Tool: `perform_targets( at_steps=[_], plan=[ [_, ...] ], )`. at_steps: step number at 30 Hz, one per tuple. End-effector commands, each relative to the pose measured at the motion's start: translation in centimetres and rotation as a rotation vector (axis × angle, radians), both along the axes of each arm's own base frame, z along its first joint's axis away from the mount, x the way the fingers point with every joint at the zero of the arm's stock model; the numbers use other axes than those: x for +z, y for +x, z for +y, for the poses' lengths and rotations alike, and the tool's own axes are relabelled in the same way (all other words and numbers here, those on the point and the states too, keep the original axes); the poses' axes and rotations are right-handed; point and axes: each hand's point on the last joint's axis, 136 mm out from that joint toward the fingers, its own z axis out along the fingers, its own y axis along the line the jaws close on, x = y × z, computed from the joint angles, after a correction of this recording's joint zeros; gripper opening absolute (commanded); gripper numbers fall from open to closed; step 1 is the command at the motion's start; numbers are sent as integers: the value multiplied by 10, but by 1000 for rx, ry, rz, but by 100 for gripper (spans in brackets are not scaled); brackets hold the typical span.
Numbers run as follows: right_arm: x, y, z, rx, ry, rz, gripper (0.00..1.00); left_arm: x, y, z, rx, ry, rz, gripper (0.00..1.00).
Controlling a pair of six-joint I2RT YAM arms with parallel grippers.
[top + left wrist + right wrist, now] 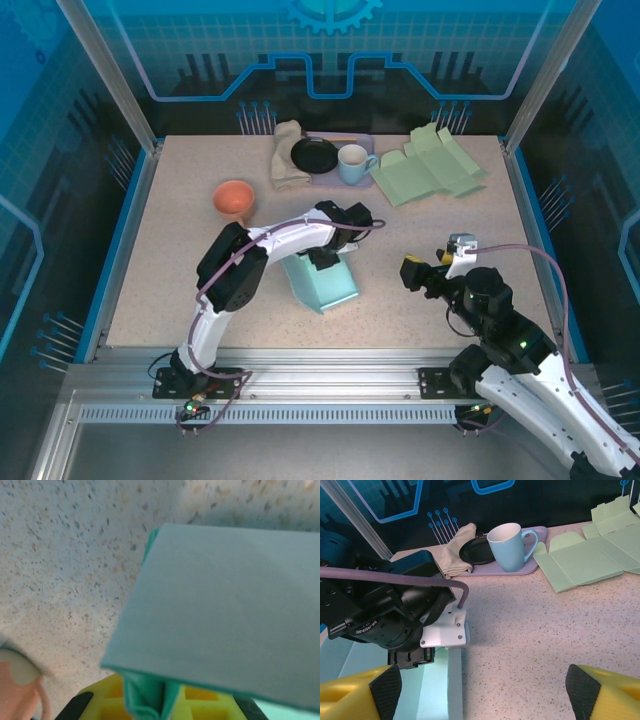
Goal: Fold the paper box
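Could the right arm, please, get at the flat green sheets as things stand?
Probably yes: the right arm has its jaws open and empty, and bare table lies between them and the green sheets.

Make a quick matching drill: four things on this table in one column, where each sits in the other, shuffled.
Things
1. teal paper box
2. blue mug
3. orange bowl
4. green flat sheets

Places
A. lying flat at the far right of the table
B. on the lilac tray, beside the black plate
C. mid-table, pinched in the left gripper
D. alone, left of the cloth and nearer the arms

Pairs: 1-C, 2-B, 3-D, 4-A
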Motion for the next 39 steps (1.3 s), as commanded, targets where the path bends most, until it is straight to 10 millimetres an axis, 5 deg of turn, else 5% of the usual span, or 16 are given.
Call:
perform_targets(
  at_steps=[1, 10, 31, 34, 39],
  plan=[
    [1, -2, -4, -11, 13, 5, 89, 1, 12, 11, -61, 176, -76, 0],
    [0, -2, -8, -29, 8, -1, 89, -17, 18, 5, -75, 187, -75, 3],
    [-3, -1, -10, -36, -9, 1, 89, 17, 29, -9, -81, 134, -153, 37],
    [-3, -1, -10, -39, -13, -2, 89, 30, 34, -15, -62, 105, -200, 38],
    [-4, 0, -11, -42, -22, -3, 89, 82, 43, -40, 4, -78, -334, 44]
  ],
)
